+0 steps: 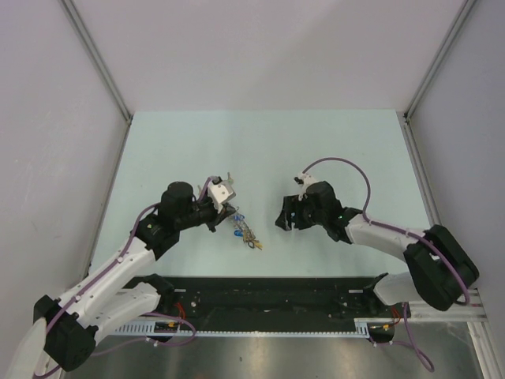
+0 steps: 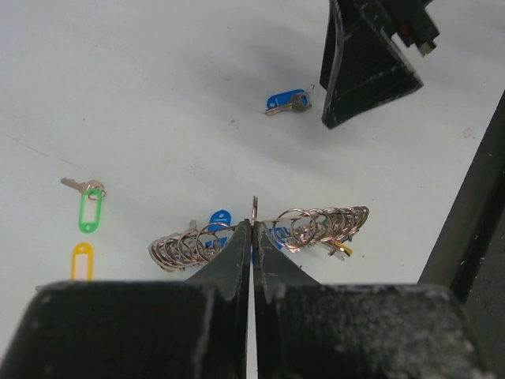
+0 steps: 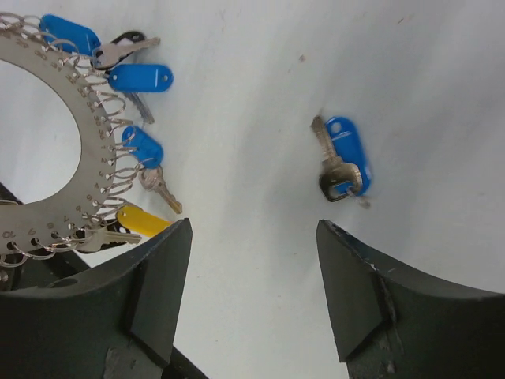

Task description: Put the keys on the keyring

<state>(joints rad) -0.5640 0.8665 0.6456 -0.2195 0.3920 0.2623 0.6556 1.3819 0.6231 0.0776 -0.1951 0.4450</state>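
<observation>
keyring: you are looking at a flat grey metal ring. Its rim is pierced all round with small holes, each carrying a little wire loop. Small silver keys hang from some loops, several with blue tags, one with yellow, one with black.
keyring place: in the top view it sits near the middle of the table, between your two arms and closer to the left one.
left gripper: its fingers are pressed together on the keyring's rim, which its own camera sees edge-on.
right gripper: its fingers are spread wide with only bare table between them. In the top view it is at 3 o'clock from the keyring.
blue-tag key: a silver key on a small loop with an oval blue tag. It lies loose at 1 o'clock from the right gripper's gap, apart from the keyring.
green-tag key: it lies loose at 9 o'clock from the keyring in the left wrist view.
orange-tag key: it is just below the green one, at 8 o'clock. You can see the tag plainly, but the key itself is hard to make out.
</observation>
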